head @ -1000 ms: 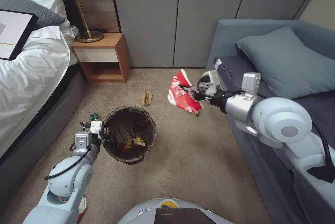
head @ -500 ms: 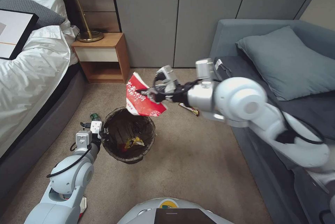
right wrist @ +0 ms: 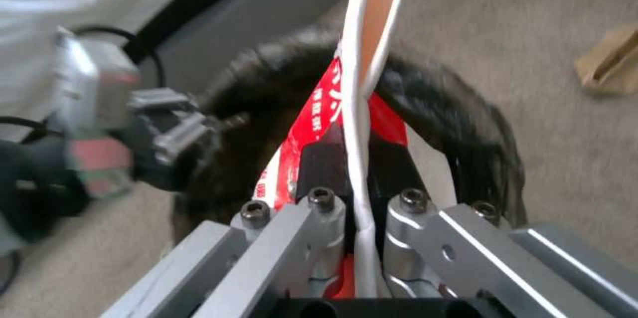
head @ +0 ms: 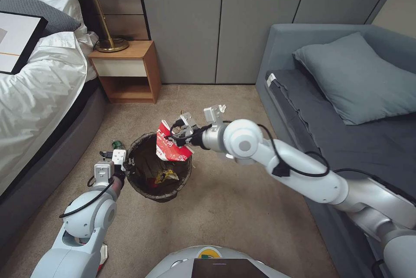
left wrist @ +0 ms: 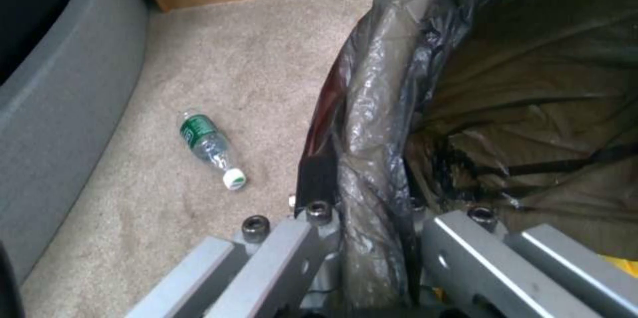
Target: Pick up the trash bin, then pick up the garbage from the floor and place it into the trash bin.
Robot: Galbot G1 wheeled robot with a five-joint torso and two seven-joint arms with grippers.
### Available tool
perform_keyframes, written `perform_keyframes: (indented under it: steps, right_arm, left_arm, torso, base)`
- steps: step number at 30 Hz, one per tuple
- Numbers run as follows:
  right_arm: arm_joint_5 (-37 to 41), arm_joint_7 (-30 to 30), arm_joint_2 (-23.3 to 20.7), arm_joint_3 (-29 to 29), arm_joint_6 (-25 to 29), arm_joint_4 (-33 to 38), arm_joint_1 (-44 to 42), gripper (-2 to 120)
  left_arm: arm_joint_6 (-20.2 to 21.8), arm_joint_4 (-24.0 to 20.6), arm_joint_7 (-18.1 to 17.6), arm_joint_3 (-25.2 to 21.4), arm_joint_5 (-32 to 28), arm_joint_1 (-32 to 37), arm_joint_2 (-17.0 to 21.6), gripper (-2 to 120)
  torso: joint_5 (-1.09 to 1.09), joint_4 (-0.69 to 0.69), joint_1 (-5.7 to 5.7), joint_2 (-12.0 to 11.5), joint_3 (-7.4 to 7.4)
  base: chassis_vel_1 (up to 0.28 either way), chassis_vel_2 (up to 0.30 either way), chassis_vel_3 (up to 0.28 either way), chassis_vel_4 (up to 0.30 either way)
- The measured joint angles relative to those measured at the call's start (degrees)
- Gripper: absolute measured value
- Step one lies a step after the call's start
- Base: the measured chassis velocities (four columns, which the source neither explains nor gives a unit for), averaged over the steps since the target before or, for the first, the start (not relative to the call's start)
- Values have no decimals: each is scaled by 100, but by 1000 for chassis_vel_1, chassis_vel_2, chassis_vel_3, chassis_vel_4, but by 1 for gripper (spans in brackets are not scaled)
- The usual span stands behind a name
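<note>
While the left hand (head: 128,164) clamps the trash bin (head: 160,169) rim to steady it above the floor (head: 242,208), the right hand (head: 178,133), pinched on a red-and-white packet (head: 171,146), holds it over the opening for dropping.

packet (head: 171,147): red-and-white, which you hold pinched between the right jaws
bin liner (head: 143,161): dark brown-black
bottle (left wrist: 207,144): green label, white cap
floor (head: 234,208): tan carpet

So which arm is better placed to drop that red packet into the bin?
The right. Its pincer is shut on the red-and-white packet, which hangs over the trash bin. The left pincer is busy clamping the bin's rim.
</note>
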Motion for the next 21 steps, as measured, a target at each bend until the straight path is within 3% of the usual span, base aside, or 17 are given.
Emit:
perform_keyframes:
  steps: [13, 21]
  right_arm:
    - [-287, 214, 1042, -602, 230, -1001, -100, 0]
    - [-493, 332, 1435, -706, 444, -1661, -251, 0]
  left_arm:
    - [-4, 79, 8, -28, -19, -30, -22, 0]
    - [-5, 109, 9, -31, -23, -34, -37, 0]
  torso:
    - [-1, 1, 0, 0, -1]
    - [0, 1, 0, 0, 0]
  base:
    - [0, 0, 0, 0]
    - [0, 0, 0, 0]
